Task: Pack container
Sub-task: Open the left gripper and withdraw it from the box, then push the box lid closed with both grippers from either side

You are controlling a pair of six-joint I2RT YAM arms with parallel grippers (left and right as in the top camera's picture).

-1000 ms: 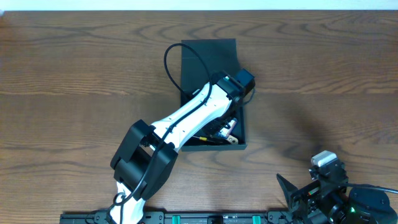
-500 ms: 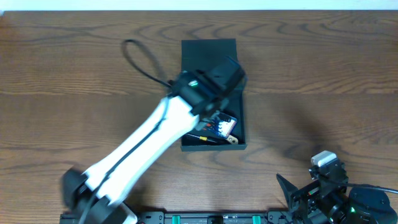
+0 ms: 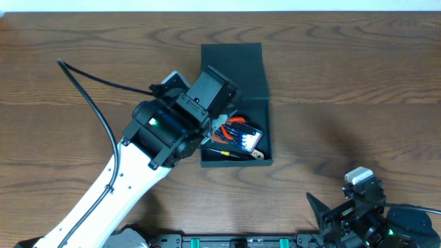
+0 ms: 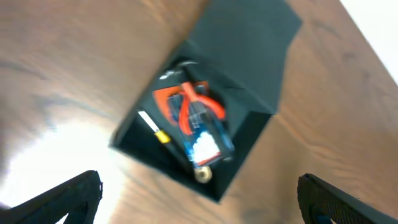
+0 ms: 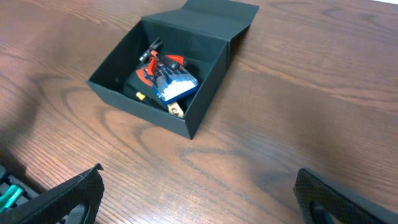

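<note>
Dark teal container (image 3: pixel 233 69) sits open with tools (image 5: pixel 165 78) inside; I see left gripper (image 4: pixel 199 190) and right gripper (image 5: pixel 198 186) both spread apart

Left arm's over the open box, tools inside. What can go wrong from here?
1. The left end effector, open, hovers over the container at its left rim; a low move might clip the wall and shove the box.
2. The blue pack lies tilted on the orange pliers; the heap might stop the lid from closing flush.

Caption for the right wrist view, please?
Open container on wooden table, lid folded back, holding a blue pack and red-handled tool; right hand open, apart from it.
</note>
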